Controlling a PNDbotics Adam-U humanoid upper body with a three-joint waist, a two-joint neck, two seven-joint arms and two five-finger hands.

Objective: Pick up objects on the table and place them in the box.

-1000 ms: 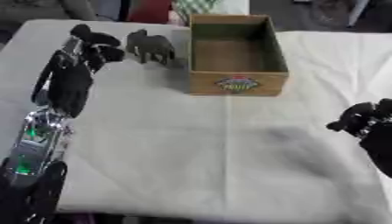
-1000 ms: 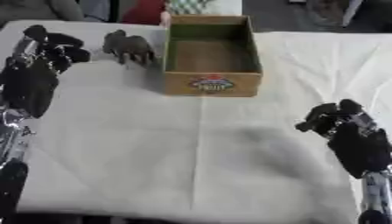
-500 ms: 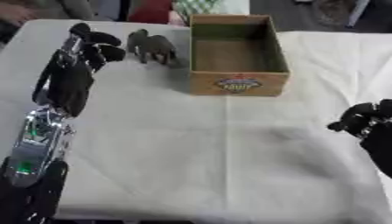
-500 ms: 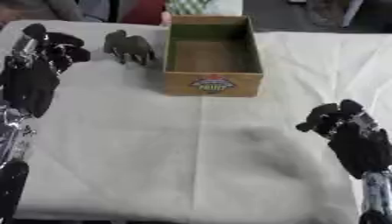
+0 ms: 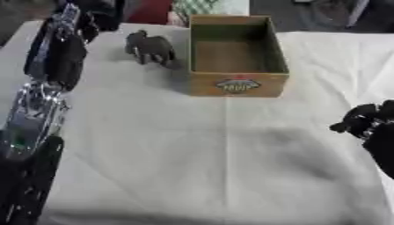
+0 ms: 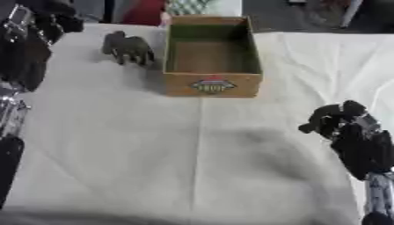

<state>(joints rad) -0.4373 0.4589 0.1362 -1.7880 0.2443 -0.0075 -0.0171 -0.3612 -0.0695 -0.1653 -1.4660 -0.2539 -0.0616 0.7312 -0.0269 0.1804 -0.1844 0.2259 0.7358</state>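
Two hands are showing, and neither is carrying anything: we are raising our left hand [image 5: 92,11] at the far left corner, fingers curled on nothing, near the grey elephant figure [image 5: 149,46], which is standing just left of the empty box [image 5: 237,83]; our right hand [image 6: 332,117] is idling half open, well apart.

A white cloth [image 5: 200,149] with soft folds covers the table. Beyond its far edge the room is dark and blurred, with something red [image 5: 150,11] and a green-checked thing [image 6: 202,6] there.
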